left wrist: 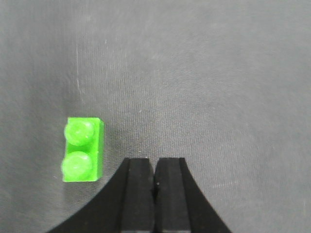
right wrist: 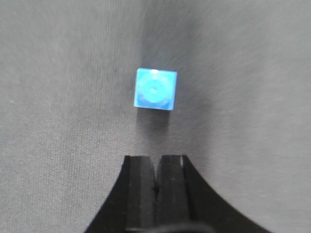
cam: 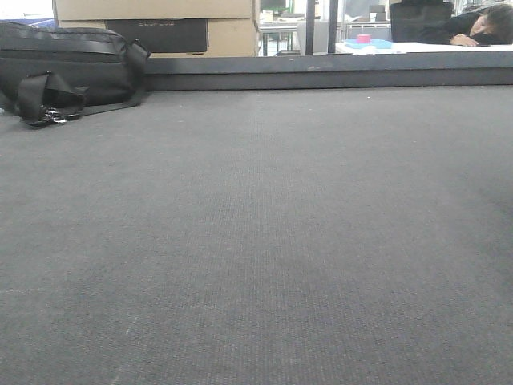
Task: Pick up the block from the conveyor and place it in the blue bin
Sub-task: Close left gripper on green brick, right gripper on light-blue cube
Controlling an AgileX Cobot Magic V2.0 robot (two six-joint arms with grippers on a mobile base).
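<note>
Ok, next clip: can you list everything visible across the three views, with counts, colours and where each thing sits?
conveyor: one, dark grey, fills all three views
green block: one, bright green, two studs, on the belt, lower left of the left wrist view
blue block: one, blue, single stud, on the belt, centre of the right wrist view
bag: one, black, far left, front view
cardboard boxes: at least two, tan, behind the bag
blue container: one, on a far background table
person: one, dark clothing, head down, top right
left gripper: one, black, shut, empty
right gripper: one, black, shut, empty
</note>
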